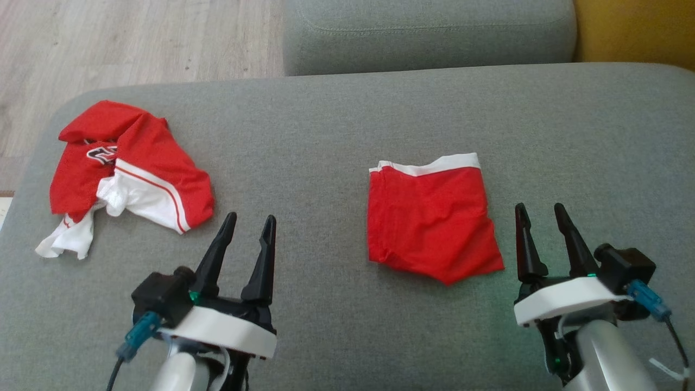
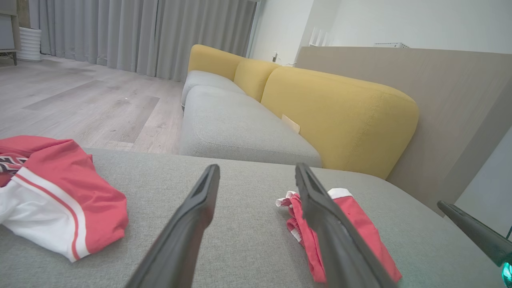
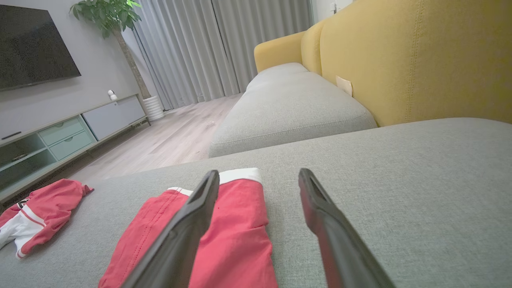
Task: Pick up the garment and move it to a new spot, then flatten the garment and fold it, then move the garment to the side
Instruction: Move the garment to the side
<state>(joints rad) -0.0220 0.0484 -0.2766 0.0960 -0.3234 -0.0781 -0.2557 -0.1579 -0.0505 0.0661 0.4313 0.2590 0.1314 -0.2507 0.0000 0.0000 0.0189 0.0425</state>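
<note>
Though apart, garment (image 1: pixel 431 222) beside right claw (image 1: pixel 539 209)

seat (image 1: pixel 347 119): grey; backrest (image 2: pixel 340 112): yellow; floor (image 2: pixel 80 104): pale wood; curtains (image 2: pixel 140 36): grey; TV (image 3: pixel 32 44): dark, on wall

This is a home living room. A long sofa (image 2: pixel 240 124) with grey seat cushions and mustard-yellow back cushions (image 2: pixel 340 116) runs along a wall. Floor-length grey curtains (image 2: pixel 140 36) hang at its far end, above a pale wood-plank floor (image 2: pixel 80 104). Across the room, a flat television (image 3: pixel 32 44) is mounted above a low cabinet (image 3: pixel 68 132) with drawers, beside a tall potted plant (image 3: pixel 108 16). On the wide grey upholstered seat (image 1: pixel 347 119) in front, a folded red garment (image 1: pixel 431 217) and a crumpled red and white jersey (image 1: pixel 136 168) lie well apart.
</note>
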